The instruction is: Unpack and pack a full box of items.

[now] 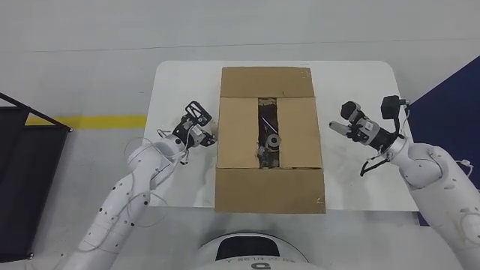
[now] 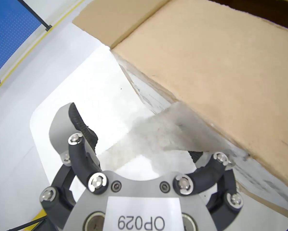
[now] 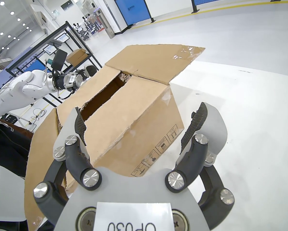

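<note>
A brown cardboard box (image 1: 240, 131) stands in the middle of the white table (image 1: 180, 82). Its far and near flaps lie folded outward. The two side flaps lie almost flat, leaving a narrow gap (image 1: 268, 139) where a few small items show. My left gripper (image 1: 205, 132) is open at the box's left side. In the left wrist view (image 2: 131, 126) a pale blurred patch (image 2: 182, 126) sits right under the left flap's edge (image 2: 206, 61). My right gripper (image 1: 337, 128) is open, a little off the box's right side (image 3: 134, 111), nothing between its fingers (image 3: 140, 121).
A dark rack (image 1: 15, 165) stands on the floor left of the table. A yellow floor line (image 1: 90, 121) runs beside it. A blue panel (image 1: 450, 90) is at the right. Bare table strips (image 1: 360, 82) flank the box.
</note>
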